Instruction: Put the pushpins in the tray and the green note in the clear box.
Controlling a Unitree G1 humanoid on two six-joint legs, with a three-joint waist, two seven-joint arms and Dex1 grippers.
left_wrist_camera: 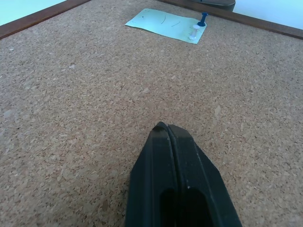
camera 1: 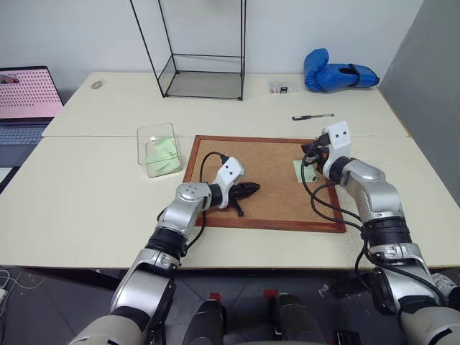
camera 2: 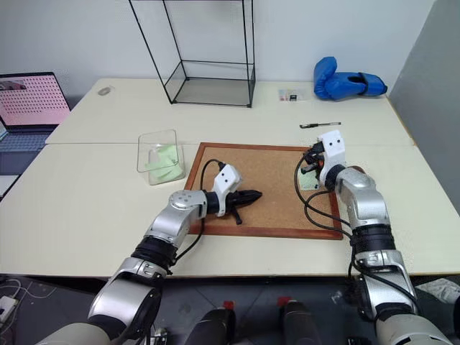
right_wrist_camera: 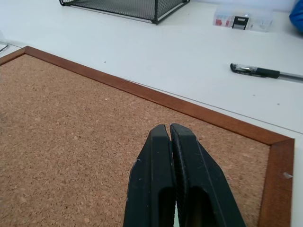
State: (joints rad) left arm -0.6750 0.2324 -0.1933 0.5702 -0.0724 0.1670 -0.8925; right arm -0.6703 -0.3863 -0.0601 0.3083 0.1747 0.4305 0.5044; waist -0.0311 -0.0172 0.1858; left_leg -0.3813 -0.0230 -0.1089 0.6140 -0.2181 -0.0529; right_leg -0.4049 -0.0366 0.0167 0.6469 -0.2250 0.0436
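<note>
A pale green note [left_wrist_camera: 165,23] lies on the corkboard [camera 1: 266,208] near its right edge. A blue pushpin [left_wrist_camera: 202,19] and a white pushpin [left_wrist_camera: 194,33] stand in the note's corner. My right gripper [camera 1: 310,152] hangs shut just above the note [camera 1: 298,169] with nothing in it. Over the board's left part, my left gripper [camera 1: 249,190] is shut and empty, pointing toward the note. The clear box [camera 1: 159,149] stands left of the board and has green slips inside. A dark rounded rim [left_wrist_camera: 213,3] past the board's frame may be the tray; my right arm covers the rest.
A tall black-wire glass case [camera 1: 205,72] stands at the back of the table. A blue boxing glove [camera 1: 338,75], a small clear packet [camera 1: 282,87] and a black pen [camera 1: 313,116] lie at the back right. A laptop [camera 1: 25,93] sits far left.
</note>
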